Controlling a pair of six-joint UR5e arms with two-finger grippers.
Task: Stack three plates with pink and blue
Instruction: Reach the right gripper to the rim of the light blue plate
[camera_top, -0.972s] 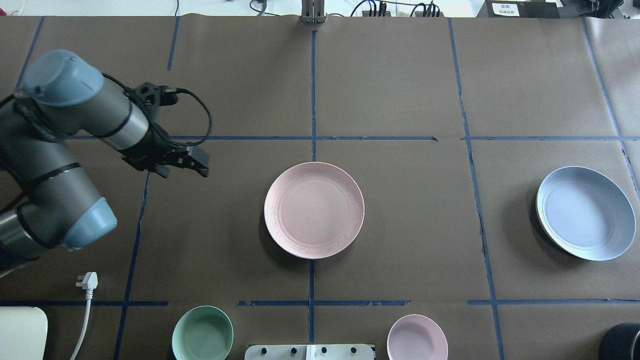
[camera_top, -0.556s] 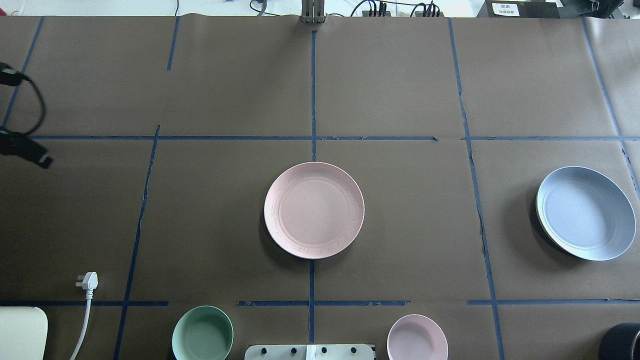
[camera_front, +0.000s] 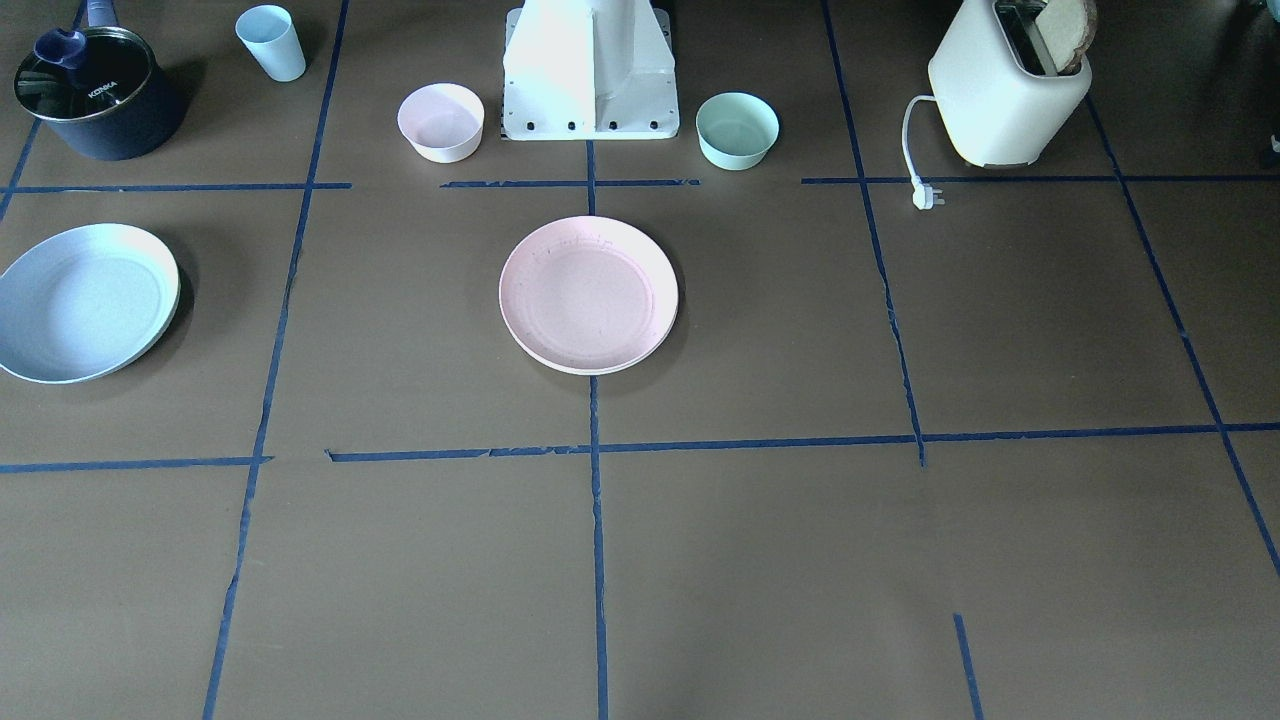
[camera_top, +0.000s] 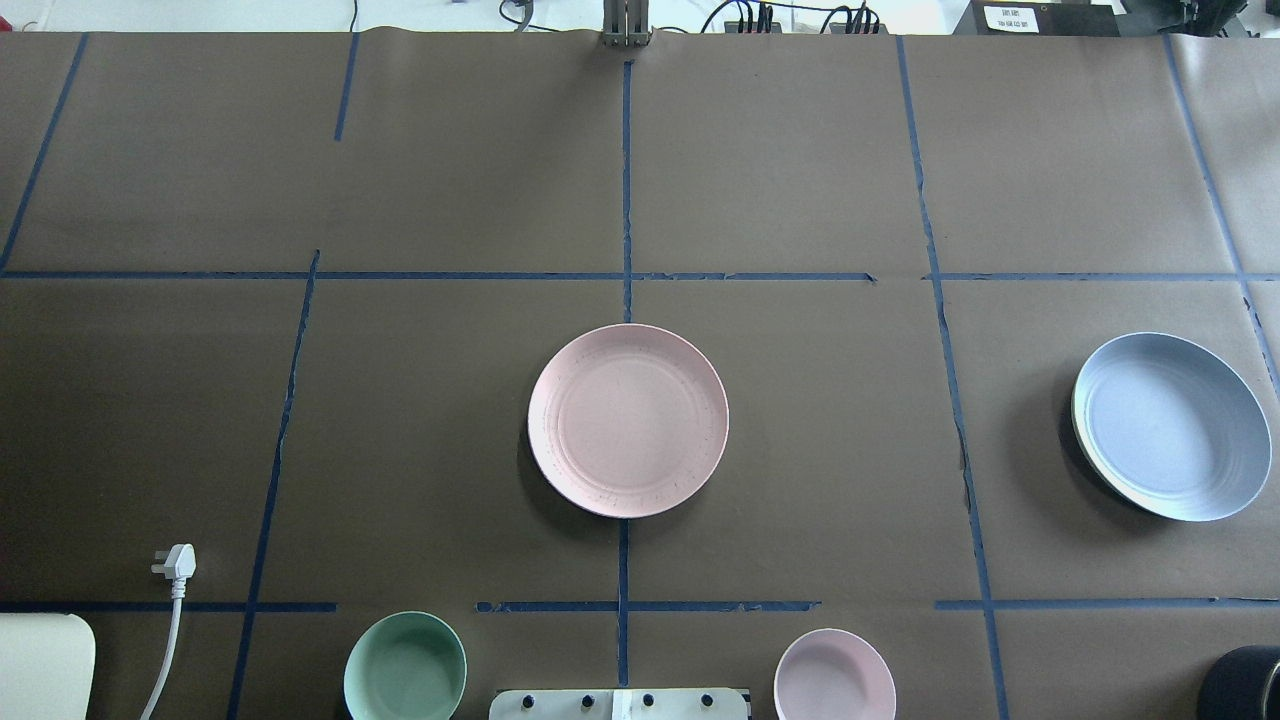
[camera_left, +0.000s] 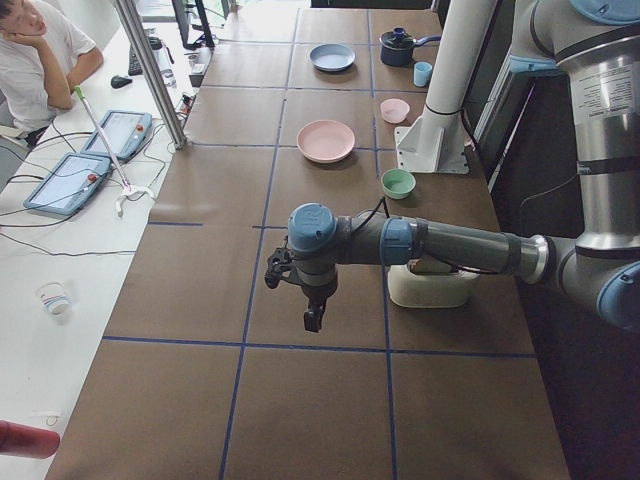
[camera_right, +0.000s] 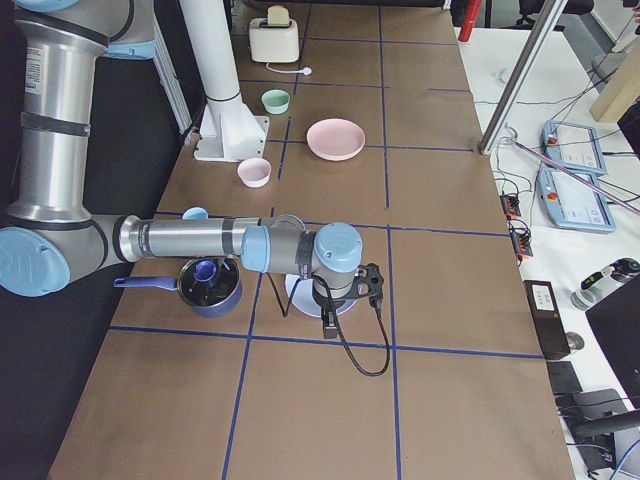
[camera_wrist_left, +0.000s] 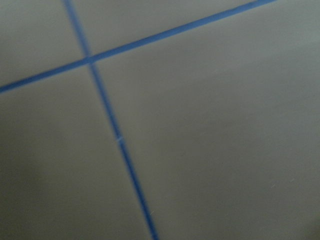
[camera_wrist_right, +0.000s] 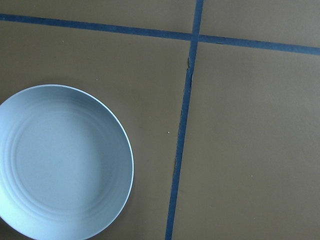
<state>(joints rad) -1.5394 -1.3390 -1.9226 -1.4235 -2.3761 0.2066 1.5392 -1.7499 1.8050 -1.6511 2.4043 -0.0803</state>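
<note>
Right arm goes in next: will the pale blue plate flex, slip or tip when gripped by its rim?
Probably stiff: the pale blue plate keeps a raised rim. Likely light, being thin and shallow. The cream edge beneath suggests another plate under it, so it might slide.

This is a robotics lab. The desk (camera_top: 800, 150) is wrapped in brown paper and ruled into squares with blue tape (camera_top: 626, 180). In the front view a white pedestal (camera_front: 590, 70) stands at 12 o'clock, a toaster (camera_front: 1005, 95) at 1 and a pot (camera_front: 95, 95) at 11. The left side view shows a jointed grey-and-blue arm (camera_left: 440, 245). At 10 o'clock there, a seated man (camera_left: 35, 50) watches beside control tablets (camera_left: 70, 180).
</note>
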